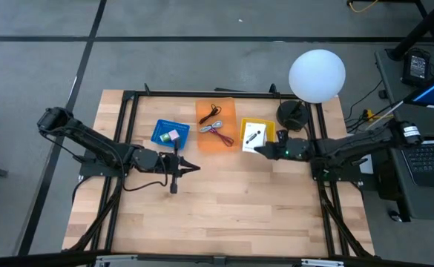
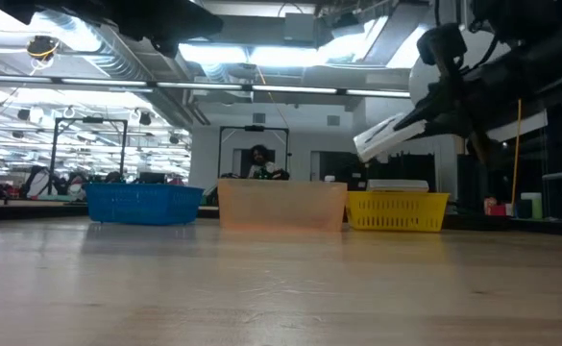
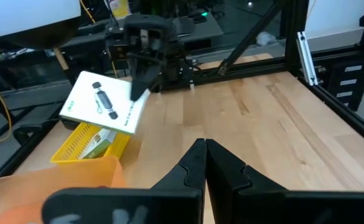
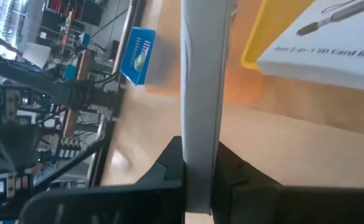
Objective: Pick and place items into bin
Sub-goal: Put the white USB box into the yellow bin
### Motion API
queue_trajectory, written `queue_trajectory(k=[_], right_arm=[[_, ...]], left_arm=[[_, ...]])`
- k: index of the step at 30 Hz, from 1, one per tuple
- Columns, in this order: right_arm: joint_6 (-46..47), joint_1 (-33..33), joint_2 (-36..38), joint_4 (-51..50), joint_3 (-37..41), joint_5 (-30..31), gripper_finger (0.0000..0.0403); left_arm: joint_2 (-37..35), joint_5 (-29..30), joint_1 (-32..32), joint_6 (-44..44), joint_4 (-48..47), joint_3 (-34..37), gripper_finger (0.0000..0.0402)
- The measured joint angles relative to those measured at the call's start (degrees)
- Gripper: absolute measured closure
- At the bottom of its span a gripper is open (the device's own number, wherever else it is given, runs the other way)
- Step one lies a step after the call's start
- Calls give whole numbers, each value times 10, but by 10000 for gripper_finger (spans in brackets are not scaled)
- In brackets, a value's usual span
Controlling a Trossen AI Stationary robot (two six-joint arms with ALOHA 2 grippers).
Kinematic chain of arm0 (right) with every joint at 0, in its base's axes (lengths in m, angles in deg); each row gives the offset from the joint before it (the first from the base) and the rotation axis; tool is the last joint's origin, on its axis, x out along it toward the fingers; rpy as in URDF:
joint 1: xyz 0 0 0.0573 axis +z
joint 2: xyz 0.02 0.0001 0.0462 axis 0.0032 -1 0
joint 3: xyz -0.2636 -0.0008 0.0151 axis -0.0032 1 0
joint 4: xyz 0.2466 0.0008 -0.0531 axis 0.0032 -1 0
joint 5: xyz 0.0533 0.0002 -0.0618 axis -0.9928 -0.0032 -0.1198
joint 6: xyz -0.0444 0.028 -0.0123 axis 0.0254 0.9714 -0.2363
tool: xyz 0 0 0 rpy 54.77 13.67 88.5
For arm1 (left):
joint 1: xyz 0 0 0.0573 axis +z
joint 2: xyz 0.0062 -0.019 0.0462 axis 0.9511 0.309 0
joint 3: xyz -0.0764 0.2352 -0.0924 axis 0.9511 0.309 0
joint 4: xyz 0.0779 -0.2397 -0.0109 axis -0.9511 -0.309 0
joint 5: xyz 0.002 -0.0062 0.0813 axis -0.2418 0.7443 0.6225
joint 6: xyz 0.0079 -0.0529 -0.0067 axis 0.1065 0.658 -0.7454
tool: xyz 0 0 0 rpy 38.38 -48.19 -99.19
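Item: white card [image 3: 102, 104], flat box-like piece with a black pen-shaped mark on its face. Held edge-on in the right gripper [image 1: 265, 151], whose fingers are clamped on the card's thin side; the right wrist view shows that edge standing up between the two dark fingers. It hangs in the air, tilted, partly over the yellow bin [image 1: 258, 133]. A thin edge grip probably suits a flat card that offers little else to pinch, and lets it drop flat.

Yellow bin: already holds a second white card [image 4: 331, 37] with black print, lying flat. The held card seems meant for the same bin.

Orange bin [image 1: 216, 124]: next to the yellow bin; contains thin black and reddish cables [image 1: 215, 122].

Blue bin [image 1: 171, 133]: beyond the orange one from the yellow bin; contains small pink and green pieces [image 1: 173, 136].

Left gripper [image 1: 193, 167]: fingers pressed together on nothing, high over bare wood, well apart from the yellow bin, apparently waiting.

Wooden table [image 1: 224, 215]: bears all three bins.
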Motion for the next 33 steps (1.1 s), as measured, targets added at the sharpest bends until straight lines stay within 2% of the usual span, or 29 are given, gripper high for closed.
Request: queue_trajectory(k=[6,9,17,33], right_arm=[[0,-59,0,-10,1,-50,384],[1,-93,0,-28,1,-106,385],[6,-141,0,-31,1,-177,381],[10,-193,0,-31,1,-207,378]], left_arm=[[0,0,-6,0,0,0,400],[0,1,-11,4,0,0,399],[0,1,-21,4,0,0,399],[0,2,-21,4,0,0,398]])
